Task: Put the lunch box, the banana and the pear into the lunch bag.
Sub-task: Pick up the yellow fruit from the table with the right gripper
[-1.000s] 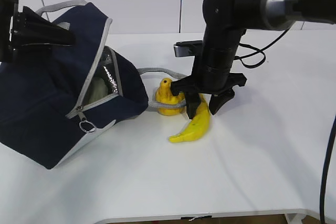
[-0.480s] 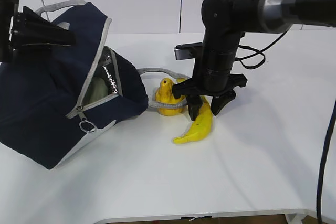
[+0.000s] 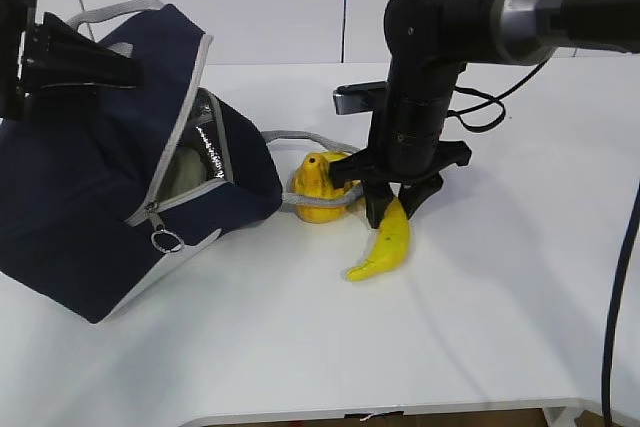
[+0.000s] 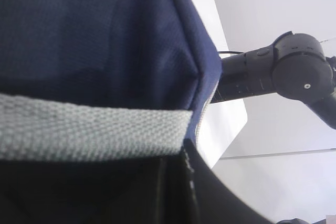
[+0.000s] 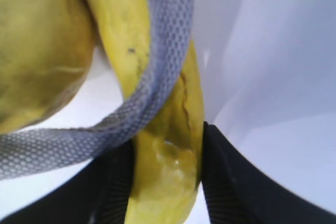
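Exterior view shows the lunch bag (image 3: 110,177) tipped on its side at the left of the white table (image 3: 480,327), mouth facing right, with the left gripper (image 3: 75,62) pinched together on its navy fabric beside the grey top handle (image 4: 89,132) and something pale just visible inside the opening. Right of the bag the pear (image 3: 318,187) sits in the loop of the other grey handle (image 3: 300,137), and the right gripper (image 3: 395,202) is clamped on the middle of the banana (image 3: 385,242), whose lower tip touches the table. Right wrist view has both black fingers (image 5: 226,177) pressed against the banana's sides, with the strap (image 5: 163,72) lying across the fruit beside the pear.
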{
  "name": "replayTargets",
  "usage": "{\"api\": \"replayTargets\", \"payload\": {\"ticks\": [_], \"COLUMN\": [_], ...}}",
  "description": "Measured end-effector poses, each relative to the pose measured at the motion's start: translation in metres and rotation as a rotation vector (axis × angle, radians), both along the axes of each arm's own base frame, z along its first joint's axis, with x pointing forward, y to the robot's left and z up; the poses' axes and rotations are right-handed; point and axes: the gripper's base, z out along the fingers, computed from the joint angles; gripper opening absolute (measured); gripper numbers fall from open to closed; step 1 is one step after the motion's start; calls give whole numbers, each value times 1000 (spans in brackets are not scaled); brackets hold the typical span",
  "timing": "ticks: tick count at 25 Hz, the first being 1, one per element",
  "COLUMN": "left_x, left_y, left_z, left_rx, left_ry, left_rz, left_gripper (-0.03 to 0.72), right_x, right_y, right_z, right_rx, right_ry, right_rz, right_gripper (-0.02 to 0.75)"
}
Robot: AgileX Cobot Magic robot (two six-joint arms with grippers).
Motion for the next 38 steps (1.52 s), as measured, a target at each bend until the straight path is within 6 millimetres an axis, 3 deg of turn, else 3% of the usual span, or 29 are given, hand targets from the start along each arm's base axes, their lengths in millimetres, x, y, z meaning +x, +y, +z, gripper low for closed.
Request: {"api": "replayTargets", "payload": {"ticks": [8, 23, 33, 38], "left_x": [0, 0, 0, 0], "left_y": [0, 0, 0, 0], "left_z": [0, 0, 0, 0], "left_rx": [3, 3, 4, 2], "left_ry": [0, 0, -1, -1], "left_rz": [0, 1, 2, 3], "left_gripper": [-9, -9, -9, -9], "right_x": [3, 28, 5, -6], "right_y": [-8, -29, -14, 1], "right_z": [12, 54, 96, 107], "right_rx": [-107, -350, -71, 118], "right_ry": [1, -241, -215, -162], "right_rz": [33, 56, 22, 62], "right_gripper": [324, 323, 323, 323]}}
